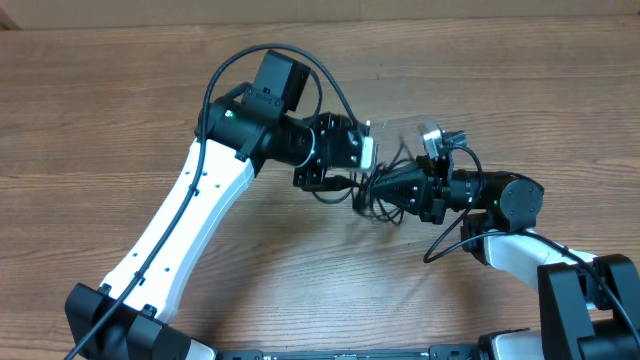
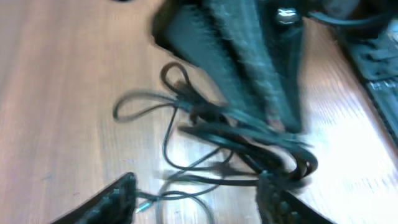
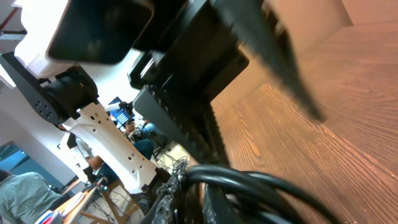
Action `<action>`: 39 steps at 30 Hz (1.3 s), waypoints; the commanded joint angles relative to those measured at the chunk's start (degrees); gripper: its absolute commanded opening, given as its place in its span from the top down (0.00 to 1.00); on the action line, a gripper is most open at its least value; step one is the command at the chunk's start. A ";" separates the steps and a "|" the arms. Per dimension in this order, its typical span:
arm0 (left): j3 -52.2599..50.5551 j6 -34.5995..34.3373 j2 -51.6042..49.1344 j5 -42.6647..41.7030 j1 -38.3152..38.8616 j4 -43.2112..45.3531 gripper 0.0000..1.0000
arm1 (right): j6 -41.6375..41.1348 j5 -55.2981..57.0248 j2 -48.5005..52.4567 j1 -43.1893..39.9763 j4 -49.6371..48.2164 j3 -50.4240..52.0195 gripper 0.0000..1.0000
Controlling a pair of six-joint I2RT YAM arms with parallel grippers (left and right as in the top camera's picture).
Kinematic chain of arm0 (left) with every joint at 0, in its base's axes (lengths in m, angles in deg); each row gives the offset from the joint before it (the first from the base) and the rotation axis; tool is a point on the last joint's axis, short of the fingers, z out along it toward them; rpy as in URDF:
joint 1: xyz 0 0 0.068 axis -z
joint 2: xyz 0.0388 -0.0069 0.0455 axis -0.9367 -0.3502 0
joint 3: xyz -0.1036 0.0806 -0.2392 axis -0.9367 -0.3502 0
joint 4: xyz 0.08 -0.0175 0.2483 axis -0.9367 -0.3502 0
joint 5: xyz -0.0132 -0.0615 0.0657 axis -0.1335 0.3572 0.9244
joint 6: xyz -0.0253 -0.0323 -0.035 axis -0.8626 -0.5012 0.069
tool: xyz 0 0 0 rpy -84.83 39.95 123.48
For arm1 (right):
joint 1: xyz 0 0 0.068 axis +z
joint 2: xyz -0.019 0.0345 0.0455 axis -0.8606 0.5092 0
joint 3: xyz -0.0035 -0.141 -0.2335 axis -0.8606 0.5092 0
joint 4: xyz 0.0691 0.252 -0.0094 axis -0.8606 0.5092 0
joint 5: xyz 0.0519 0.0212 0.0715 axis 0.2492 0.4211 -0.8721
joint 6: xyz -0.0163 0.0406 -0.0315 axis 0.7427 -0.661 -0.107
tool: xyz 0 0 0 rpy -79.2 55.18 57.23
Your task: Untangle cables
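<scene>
Covering the near ground of every view, a light-brown wood-grain table [image 1: 110, 90] is seen, w/ sheen in the left wrist view. Past its edge, in the right wrist view, the white left arm [image 3: 106, 134] is seen, and behind it a room w/ seated people [image 3: 15, 193], blurred.

In the left wrist view, the left gripper [image 2: 196, 183] is seen nearest, its fingers spread wide w/ nothing held between them. A thin strand w/ a small plug end [image 2: 144, 202] lies just beside one finger. Just beyond, the cables [image 2: 205, 130] are bunched in loose black loops held in the air above the wood, approx. at table centre. One loop lies close by the other finger; contact can't be told. Farther on, the bundle is pinched by the right gripper [image 1: 378, 186], its fingers pressed together on the cords.
</scene>
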 commanded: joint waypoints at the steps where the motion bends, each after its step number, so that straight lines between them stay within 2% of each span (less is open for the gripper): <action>1: 0.50 6.51 -0.22 -4.33 0.09 -2.14 0.44 | 0.07 -0.24 -0.72 0.48 -0.74 -0.57 0.88; 7: 0.48 6.58 -0.22 -4.11 0.09 -2.73 0.44 | 0.07 -0.22 -0.72 0.48 -0.74 -0.57 0.88; 14: 0.48 6.29 -0.22 -3.48 0.02 -2.75 0.51 | 0.04 0.24 -0.72 0.48 -0.50 -0.57 0.90; 18: 0.48 5.16 -0.22 -2.54 0.04 -2.75 0.55 | -0.07 1.42 -0.72 0.48 -0.52 -0.57 0.95; 32: 0.48 3.52 -0.22 -2.56 0.04 -2.73 0.59 | -7.76 12.07 -0.72 0.48 -0.57 -0.57 0.96; 39: 0.48 0.39 -0.22 0.59 -0.07 -2.75 0.66 | -9.46 17.94 -0.72 0.46 -0.55 -0.57 0.96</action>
